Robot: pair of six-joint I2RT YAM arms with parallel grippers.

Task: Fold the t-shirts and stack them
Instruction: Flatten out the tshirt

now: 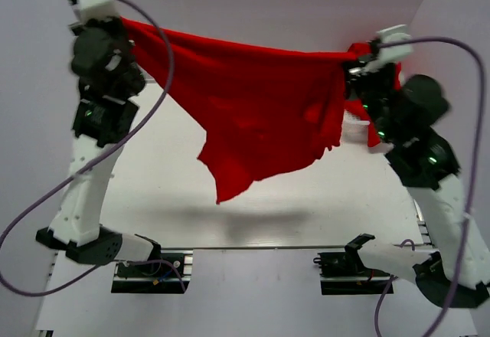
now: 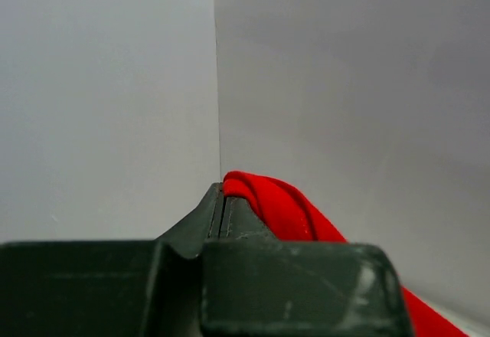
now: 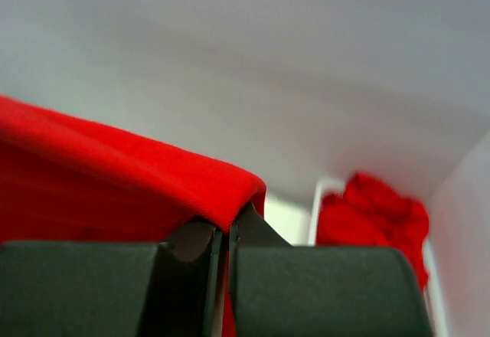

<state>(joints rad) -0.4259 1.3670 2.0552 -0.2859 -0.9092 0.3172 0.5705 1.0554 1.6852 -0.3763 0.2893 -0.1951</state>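
A: Now, entry one: the held t-shirt. Where does it lie?

B: Aloft, clear of the table. You have it strung by its upper edge between the two arms. Its long axis runs left to right across the workspace, and the body hangs in an uneven drape, lowest at a point left of centre.

A: Entry two: left gripper.

B: Jaws pressed together on a red fold, raised high toward the far left corner. The cloth leaves them toward the right arm and downward.

A: Entry three: right gripper.

B: Likewise clamped on a fold of the edge, with the cloth running off to its left. It sits a little lower than the left one, so the top edge slopes down toward the right.

A: Entry four: remaining stock.

B: Spare t-shirts, a crumpled red heap in the white basket at the far right, beyond the right arm.

A: Which relation governs the next move?

B: In my judgement, the lay-down. The shirt spans both grips and neither arm is nearer, so you would level the edge and lower both together, or the low corner lands bunched.
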